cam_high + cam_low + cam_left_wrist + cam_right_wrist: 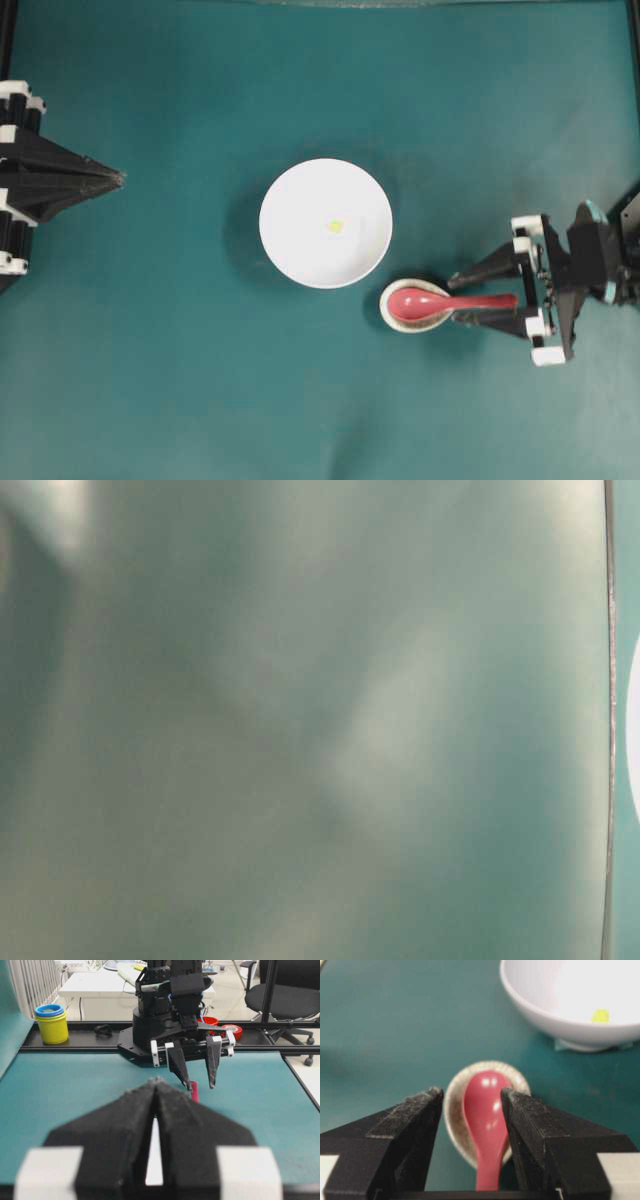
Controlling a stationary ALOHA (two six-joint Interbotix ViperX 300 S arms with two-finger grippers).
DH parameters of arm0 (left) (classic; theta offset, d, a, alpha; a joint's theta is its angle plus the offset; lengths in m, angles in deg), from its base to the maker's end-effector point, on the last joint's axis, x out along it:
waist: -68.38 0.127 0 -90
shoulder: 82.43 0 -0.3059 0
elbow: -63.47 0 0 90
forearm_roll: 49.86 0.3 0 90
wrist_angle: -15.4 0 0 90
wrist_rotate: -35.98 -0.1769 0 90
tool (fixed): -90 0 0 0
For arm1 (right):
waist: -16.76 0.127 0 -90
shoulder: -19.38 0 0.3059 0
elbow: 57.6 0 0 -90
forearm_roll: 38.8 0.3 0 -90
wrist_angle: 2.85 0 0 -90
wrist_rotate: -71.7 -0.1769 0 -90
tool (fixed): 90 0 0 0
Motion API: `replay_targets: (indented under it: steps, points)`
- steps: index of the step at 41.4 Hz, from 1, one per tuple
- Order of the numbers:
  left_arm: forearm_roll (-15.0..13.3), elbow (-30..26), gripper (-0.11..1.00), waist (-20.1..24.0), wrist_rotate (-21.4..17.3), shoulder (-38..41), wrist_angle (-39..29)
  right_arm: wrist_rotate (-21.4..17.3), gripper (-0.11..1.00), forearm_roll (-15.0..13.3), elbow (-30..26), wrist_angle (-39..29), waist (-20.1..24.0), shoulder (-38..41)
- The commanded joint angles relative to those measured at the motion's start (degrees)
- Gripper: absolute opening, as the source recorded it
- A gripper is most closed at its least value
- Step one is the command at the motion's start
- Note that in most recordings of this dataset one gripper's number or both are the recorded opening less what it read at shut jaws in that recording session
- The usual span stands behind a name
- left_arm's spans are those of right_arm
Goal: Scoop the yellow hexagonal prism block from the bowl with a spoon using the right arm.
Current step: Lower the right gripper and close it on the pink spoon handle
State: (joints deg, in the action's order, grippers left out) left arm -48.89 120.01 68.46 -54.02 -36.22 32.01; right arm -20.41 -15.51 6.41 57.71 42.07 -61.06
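The white bowl (300, 250) stands mid-table with the tiny yellow hexagonal prism block (336, 226) lying inside it, right of centre. The pink-red spoon (430, 303) rests with its head in a small speckled oval dish (388, 312) just right of and below the bowl, its handle pointing right. My right gripper (458, 301) is open and straddles the spoon's handle. In the right wrist view the spoon (487, 1110) lies between the gripper's (470, 1092) spread fingers, closer to the right one, with the bowl (545, 1010) and block (600, 1015) beyond. My left gripper (118, 179) is shut and empty at the far left.
The teal mat covers the whole table. Behind the right arm's base (150, 1045), off the mat, stand stacked yellow and blue cups (51, 1024) and red tape rolls (232, 1030). The table-level view is a blurred teal surface, but for a clear strip at the right edge with part of a white round thing.
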Motion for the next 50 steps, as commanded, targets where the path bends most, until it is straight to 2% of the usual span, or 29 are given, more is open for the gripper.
replay_targets:
  steps: [1, 11, 17, 37, 44, 50]
  points:
    - [0.2, -0.9, 0.00, 0.1, 0.1, 0.4, 0.3, 0.1, 0.56, 1.6, -0.2, 2.9, 2.1, 2.5]
    - [0.2, -0.9, 0.00, 0.1, 0.1, 0.5, 0.3, 0.1, 0.56, 3.3, 0.6, 7.7, 4.5, 8.5]
    - [0.2, -0.9, 0.00, 0.1, 0.1, 0.5, 0.4, 0.1, 0.56, 4.3, 1.1, 8.3, 4.6, 10.2]
    - [0.2, -0.9, 0.00, 0.1, 0.1, 0.5, 0.4, 0.1, 0.55, 5.0, 0.5, 8.1, 4.6, 12.0]
    - [0.2, -0.9, 0.00, 0.1, 0.1, 0.4, 0.2, 0.1, 0.44, 5.1, 0.4, 7.9, 4.5, 12.0]
    - [0.2, -0.9, 0.00, 0.0, 0.1, 0.5, 0.3, -0.1, 0.27, 5.0, 0.3, 8.0, 4.5, 12.0]
